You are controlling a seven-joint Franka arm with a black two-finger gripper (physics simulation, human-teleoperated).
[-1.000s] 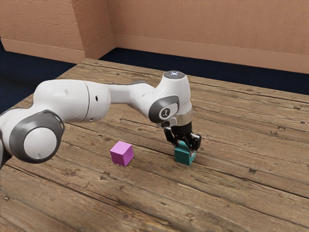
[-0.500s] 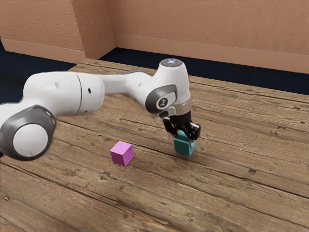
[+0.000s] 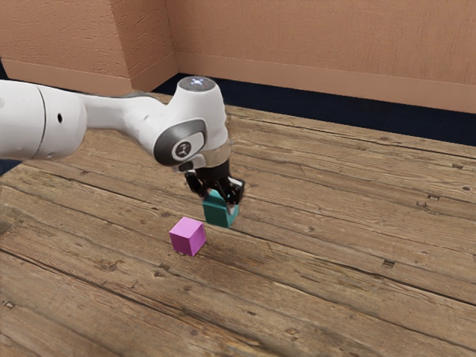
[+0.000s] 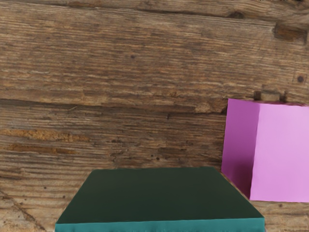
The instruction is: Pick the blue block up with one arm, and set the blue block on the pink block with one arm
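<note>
Ext. view: arm [image 3: 111, 119] comes in from upper left, wrist pointing down over wooden table [image 3: 357, 216]. Gripper [image 3: 221, 198] closed partway, both black fingers pressing opp. sides of blue block [image 3: 220, 215] (reads teal in render). Block held off the boards, slightly tilted, lower edge approx. level w/ top of pink block [image 3: 187, 236]. Pink block sits flat on table, just beside and below held block, toward ext. view's left and nearer cam. The two are apart, not touching.

Wrist view: blue block [image 4: 159, 195] directly under hand, dark side face toward cam. Pink block [image 4: 273, 152] close beside it, resting on table planks [image 4: 120, 72].
</note>
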